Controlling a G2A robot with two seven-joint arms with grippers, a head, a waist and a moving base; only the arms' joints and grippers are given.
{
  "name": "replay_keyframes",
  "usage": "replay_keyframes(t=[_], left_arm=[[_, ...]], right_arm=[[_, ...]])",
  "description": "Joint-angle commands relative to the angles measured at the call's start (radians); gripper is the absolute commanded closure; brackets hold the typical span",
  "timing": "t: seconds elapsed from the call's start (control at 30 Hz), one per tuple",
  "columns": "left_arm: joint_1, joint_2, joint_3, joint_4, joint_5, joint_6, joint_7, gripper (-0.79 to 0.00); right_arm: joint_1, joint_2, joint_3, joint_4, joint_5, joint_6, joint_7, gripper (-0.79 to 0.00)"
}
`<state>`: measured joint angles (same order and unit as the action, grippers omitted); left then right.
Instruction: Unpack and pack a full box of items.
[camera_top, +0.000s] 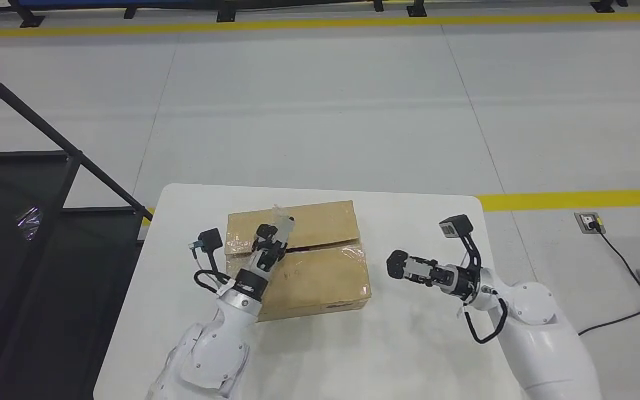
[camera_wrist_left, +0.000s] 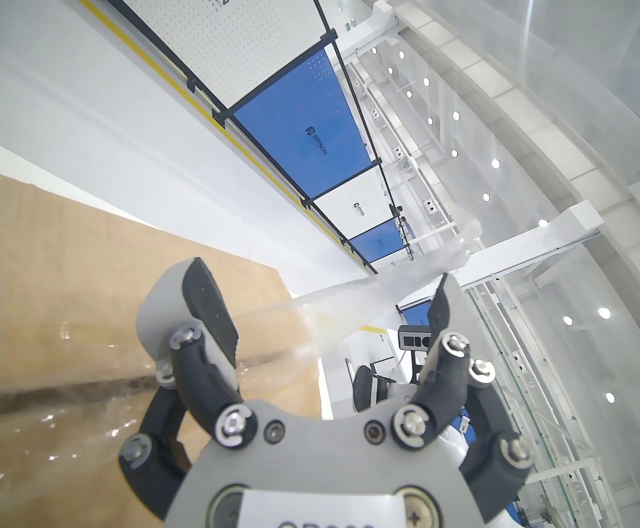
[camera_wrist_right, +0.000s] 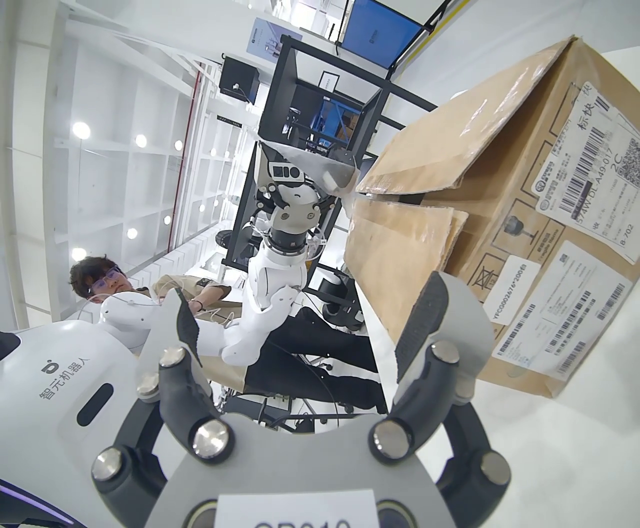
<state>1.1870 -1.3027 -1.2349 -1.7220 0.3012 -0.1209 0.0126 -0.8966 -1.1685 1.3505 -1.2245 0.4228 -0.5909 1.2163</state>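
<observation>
A brown cardboard box (camera_top: 300, 262) sits mid-table, its top flaps (camera_wrist_right: 410, 150) closed but slightly lifted along the seam. My left gripper (camera_top: 268, 240) hovers over the box top near the seam, open. A strip of clear tape (camera_wrist_left: 380, 290) peels up from the seam, runs between the spread fingers and brushes one fingertip (camera_wrist_left: 444, 287). The same strip (camera_top: 283, 221) stands up above the box in the top view. My right gripper (camera_top: 398, 265) is open and holds nothing, a little off the box's labelled side (camera_wrist_right: 560, 240).
The white table (camera_top: 420, 340) has bare surface in front of and right of the box. A black frame with dark netting (camera_top: 50, 240) stands off the table's left edge. A floor socket and cable (camera_top: 588, 222) lie at the right.
</observation>
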Motion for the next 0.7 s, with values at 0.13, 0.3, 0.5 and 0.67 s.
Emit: replay_keyframes(t=[0.13, 0.3, 0.5, 0.67], left_arm=[[-0.029, -0.009, 0.025, 0.028, 0.010, 0.015, 0.005, -0.785], [-0.048, -0.017, 0.045, 0.046, 0.015, 0.024, 0.006, -0.785], [-0.061, -0.024, 0.061, 0.060, 0.019, 0.024, 0.010, -0.785], [-0.027, -0.022, 0.040, -0.013, 0.002, -0.001, -0.007, -0.785]], right_arm=[[-0.006, 0.005, -0.003, -0.003, 0.001, 0.000, -0.007, -0.785], [-0.002, 0.009, -0.011, 0.002, -0.001, 0.004, -0.010, -0.785], [-0.001, 0.012, -0.017, 0.010, 0.005, -0.001, -0.012, -0.785], [0.013, 0.013, -0.026, -0.002, 0.001, -0.006, -0.033, -0.785]])
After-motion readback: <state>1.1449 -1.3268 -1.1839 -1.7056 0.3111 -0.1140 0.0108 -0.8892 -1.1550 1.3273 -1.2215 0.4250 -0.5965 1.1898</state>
